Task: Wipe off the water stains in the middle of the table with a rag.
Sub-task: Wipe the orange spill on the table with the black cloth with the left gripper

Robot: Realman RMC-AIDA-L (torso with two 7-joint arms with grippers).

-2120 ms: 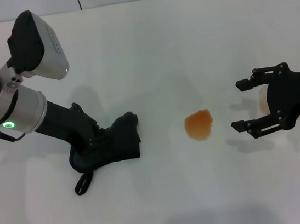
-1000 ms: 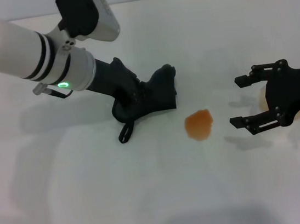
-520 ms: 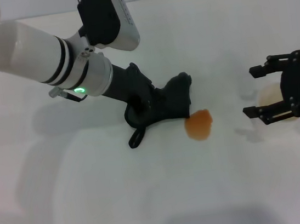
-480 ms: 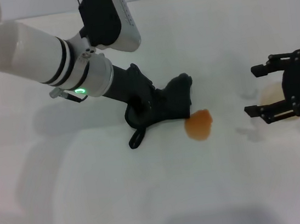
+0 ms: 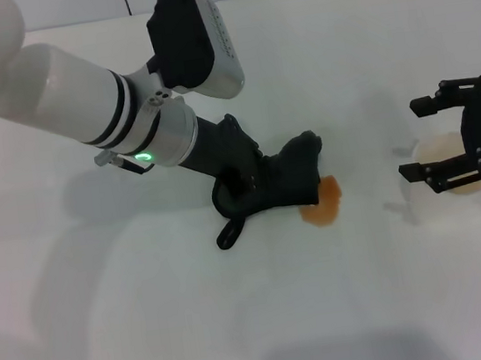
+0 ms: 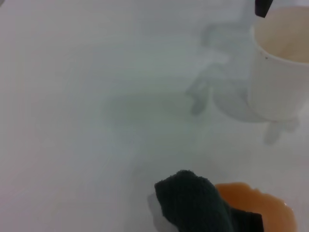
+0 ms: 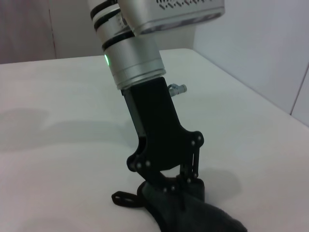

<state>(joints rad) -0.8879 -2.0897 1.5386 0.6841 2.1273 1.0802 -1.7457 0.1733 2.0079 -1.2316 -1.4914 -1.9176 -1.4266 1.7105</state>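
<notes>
My left gripper [image 5: 248,185] is shut on the dark rag [image 5: 287,183] and presses it on the white table [image 5: 154,333]. The rag's far end overlaps the left edge of the orange-brown water stain [image 5: 327,205]. The rag's loop tab [image 5: 227,233] trails behind it. In the left wrist view the rag [image 6: 192,203] lies over the stain [image 6: 263,210]. The right wrist view shows the left gripper [image 7: 186,186] pinching the rag [image 7: 193,215]. My right gripper [image 5: 420,139] is open at the right, apart from the stain.
A white cup [image 5: 449,163] stands on the table beside the right gripper's fingers; it also shows in the left wrist view [image 6: 280,72]. The left arm's white forearm [image 5: 79,95] reaches in from the upper left.
The left gripper has dragged the rag to the right until it touches the stain. The right gripper has drawn back to the right, by the cup.
</notes>
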